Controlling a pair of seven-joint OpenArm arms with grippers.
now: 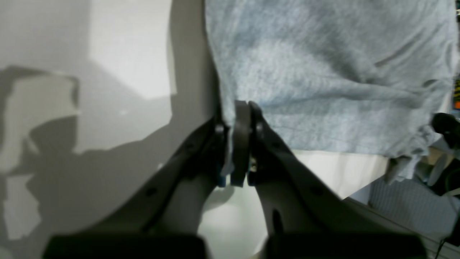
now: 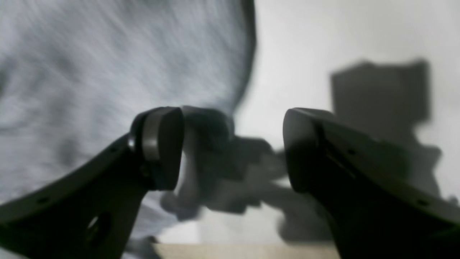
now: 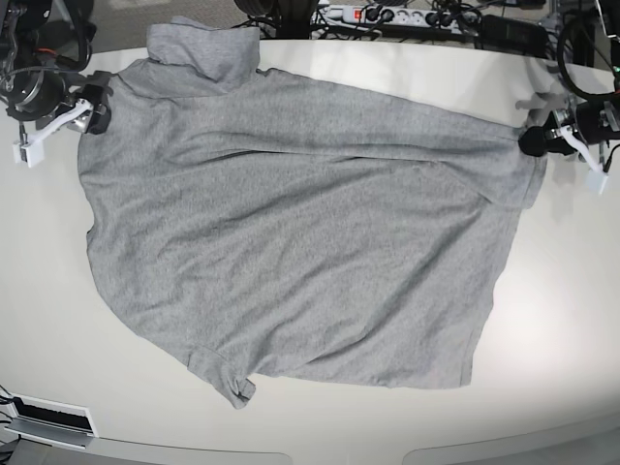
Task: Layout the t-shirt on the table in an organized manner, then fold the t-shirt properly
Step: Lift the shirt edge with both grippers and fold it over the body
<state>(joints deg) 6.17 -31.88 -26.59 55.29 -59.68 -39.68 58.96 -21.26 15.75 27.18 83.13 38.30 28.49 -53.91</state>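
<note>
Grey t-shirt [image 3: 291,232] lies spread, plain side up, over the middle of the off-white tabletop [image 3: 562,329], reaching from near the left edge across to the right side. One sleeve sits at the far edge, bunched and folded over itself; the other sleeve points toward the near edge, its cuff curled. Body of the shirt mostly flat, with shallow diagonal wrinkles running across it. Left gripper [image 1: 240,108] is closed tight on the shirt's edge: in the wrist view a thin fold of cloth is pinched between the pads, the rest of the fabric spreading away from it over the tabletop. In the base view this gripper [image 3: 533,142] sits at the shirt's right-hand corner. Right gripper [image 2: 231,147] stands wide apart, nothing between its fingers; the shirt's edge lies just beyond one fingertip [image 2: 161,144], blurred. In the base view it [image 3: 97,108] is at the shirt's far left corner, beside the cloth.
</note>
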